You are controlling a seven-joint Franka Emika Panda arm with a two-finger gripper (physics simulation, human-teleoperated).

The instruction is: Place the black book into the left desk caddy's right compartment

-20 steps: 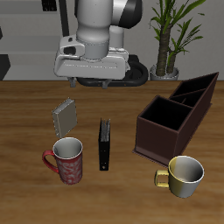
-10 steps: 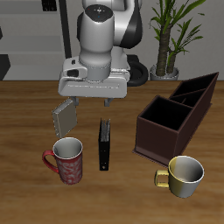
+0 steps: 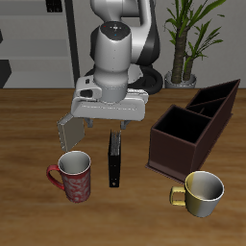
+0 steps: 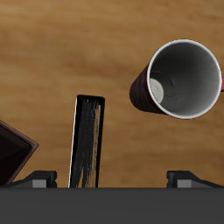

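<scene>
Black book [image 3: 115,160] stands on its long edge on the worktop [image 3: 29,115], thin, upright, spine up, dark cover with a pale sliver of pages in the exterior view; in the wrist view [image 4: 87,142] it shows as a narrow black slab with a light edge line. It sits between the red mug [image 3: 74,178] and the left desk caddy [image 3: 192,123], apart from both.

Gripper [image 3: 112,119] hangs over the book's far end, above it, not touching. Fingertips [image 4: 36,178] show as two dark nubs well apart in the wrist view, so the jaws are spread, nothing between them.

Grey book [image 3: 72,126] leans tilted just behind the red mug, close beside the gripper housing. Red mug's open mouth [image 4: 184,79] sits near the book's side, a clear strip of wood between them.

Caddy is dark brown, open top, dividers visible, slanted end toward the back; its near corner [image 4: 13,154] is close to the book. Yellow mug [image 3: 200,192] stands in front of the caddy near the worktop's front edge. Bare wood between book and caddy. Potted plant [image 3: 184,38] behind.
</scene>
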